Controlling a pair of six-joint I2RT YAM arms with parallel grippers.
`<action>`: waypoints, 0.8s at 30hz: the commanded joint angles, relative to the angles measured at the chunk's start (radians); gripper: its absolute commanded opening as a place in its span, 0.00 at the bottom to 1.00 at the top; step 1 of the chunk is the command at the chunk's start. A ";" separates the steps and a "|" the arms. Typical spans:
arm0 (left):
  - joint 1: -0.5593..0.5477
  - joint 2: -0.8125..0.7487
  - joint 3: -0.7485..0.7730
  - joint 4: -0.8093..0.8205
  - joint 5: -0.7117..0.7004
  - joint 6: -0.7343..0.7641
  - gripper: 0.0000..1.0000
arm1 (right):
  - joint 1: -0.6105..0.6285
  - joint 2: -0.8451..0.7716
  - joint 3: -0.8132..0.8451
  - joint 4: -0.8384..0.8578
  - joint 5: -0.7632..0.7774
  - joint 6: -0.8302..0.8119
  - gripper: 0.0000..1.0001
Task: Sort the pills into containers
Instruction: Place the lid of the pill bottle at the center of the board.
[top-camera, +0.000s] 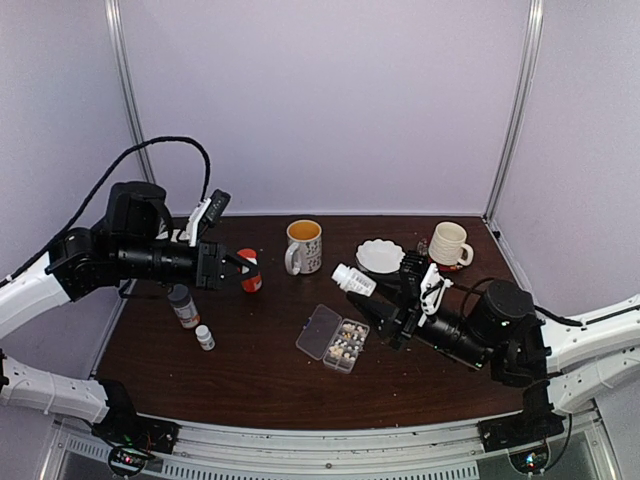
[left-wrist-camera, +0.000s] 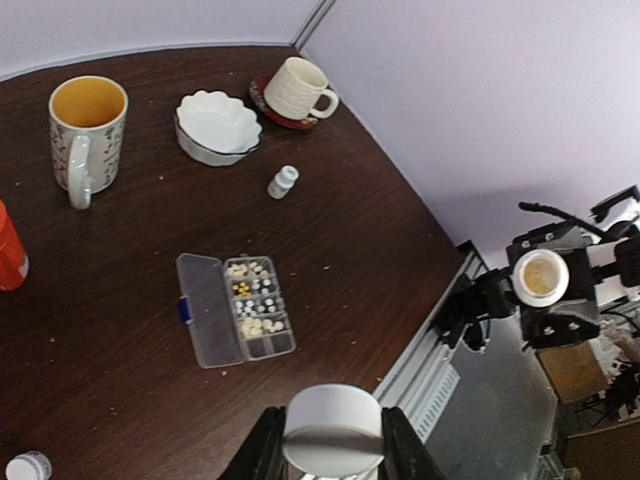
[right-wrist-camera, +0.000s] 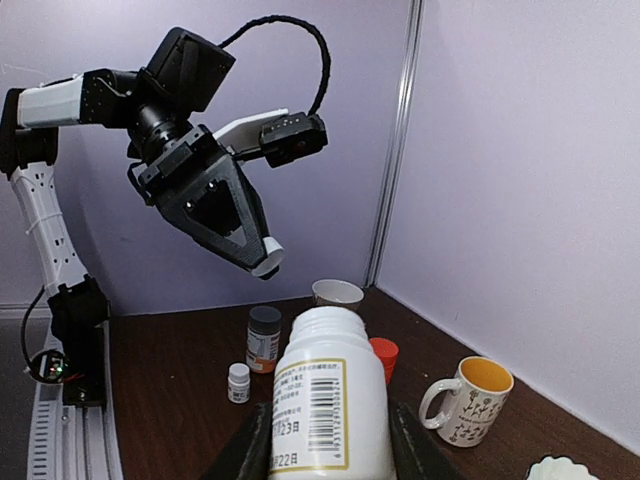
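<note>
Aloft, left hand (left-wrist-camera: 333, 448) pinching cap (left-wrist-camera: 333, 422) — right hand (right-wrist-camera: 328, 445), bottle (right-wrist-camera: 322, 375).

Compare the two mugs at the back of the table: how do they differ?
The floral mug is yellow inside and stands directly on the table; the cream ribbed mug is pale inside and sits on a red saucer. Both are upright, handles showing.

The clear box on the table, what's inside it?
Small whitish and tan pills lie in most compartments of the organizer box; its lid lies open. Nothing covers them.
</note>
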 joint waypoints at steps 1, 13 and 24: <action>0.003 0.004 -0.079 -0.071 -0.167 0.145 0.00 | -0.030 0.008 -0.074 0.069 -0.077 0.304 0.00; 0.003 0.149 -0.275 0.076 -0.476 0.156 0.00 | -0.044 0.101 -0.319 0.309 -0.064 0.605 0.00; 0.003 0.421 -0.218 0.030 -0.543 0.125 0.00 | -0.048 0.124 -0.350 0.251 0.001 0.656 0.00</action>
